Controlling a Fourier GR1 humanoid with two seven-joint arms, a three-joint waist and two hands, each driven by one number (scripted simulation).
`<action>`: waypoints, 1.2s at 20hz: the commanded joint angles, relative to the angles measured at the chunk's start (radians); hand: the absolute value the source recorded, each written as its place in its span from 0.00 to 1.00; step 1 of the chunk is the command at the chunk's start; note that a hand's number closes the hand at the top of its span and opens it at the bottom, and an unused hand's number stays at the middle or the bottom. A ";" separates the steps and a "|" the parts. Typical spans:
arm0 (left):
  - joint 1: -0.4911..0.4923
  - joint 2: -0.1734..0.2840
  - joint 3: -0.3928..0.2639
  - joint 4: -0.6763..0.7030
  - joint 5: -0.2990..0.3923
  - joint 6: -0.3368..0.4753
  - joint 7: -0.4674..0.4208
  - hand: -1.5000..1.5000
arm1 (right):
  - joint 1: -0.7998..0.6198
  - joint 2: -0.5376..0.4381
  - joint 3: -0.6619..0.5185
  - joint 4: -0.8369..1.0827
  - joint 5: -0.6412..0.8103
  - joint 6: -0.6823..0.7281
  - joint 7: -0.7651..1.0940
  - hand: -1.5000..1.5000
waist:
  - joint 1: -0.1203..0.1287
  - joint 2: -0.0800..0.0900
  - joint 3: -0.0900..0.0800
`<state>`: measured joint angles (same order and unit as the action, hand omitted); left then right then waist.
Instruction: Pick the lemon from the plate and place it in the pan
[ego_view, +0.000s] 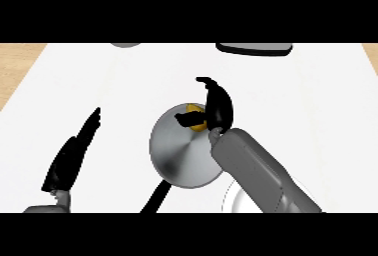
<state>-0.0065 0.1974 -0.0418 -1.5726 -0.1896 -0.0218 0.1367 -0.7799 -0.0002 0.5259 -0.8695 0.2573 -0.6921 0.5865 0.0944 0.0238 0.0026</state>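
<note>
A grey round pan (181, 150) lies mid-counter, its black handle (155, 196) pointing toward the lower edge. My right hand (219, 107) hangs over the pan's far rim, thumb and fingers curled round the yellow lemon (196, 117), which is mostly hidden by them. The white plate (235, 201) shows at the lower right, largely covered by my right forearm. My left hand (70, 155) rests open at the left, fingers pointing up, apart from the pan.
A dark-and-grey object (255, 48) sits at the counter's far edge on the right, and a small grey one (125, 45) at the far edge left of centre. Wooden surface borders the white counter on both sides.
</note>
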 joint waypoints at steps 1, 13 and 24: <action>0.016 0.008 0.008 -0.009 -0.006 0.003 -0.012 0.50 | -0.016 0.000 -0.008 0.027 -0.073 -0.195 -0.129 0.00 | -0.006 -0.004 0.000; 0.078 0.031 0.078 -0.028 0.015 0.010 -0.030 0.50 | 0.124 -0.029 -0.179 -0.099 -0.164 -0.410 -0.288 0.00 | -0.095 -0.027 -0.002; 0.065 0.012 0.090 -0.011 0.022 0.003 0.002 0.50 | 0.687 -0.362 -0.194 -0.664 -0.197 -0.244 -0.420 0.00 | -0.117 -0.028 -0.003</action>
<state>0.0803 0.2098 0.0338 -1.6160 -0.1761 -0.0117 0.1434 -0.2608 -0.2660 0.3522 -1.3719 0.0767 -0.9752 0.2040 -0.0174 -0.0050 -0.0001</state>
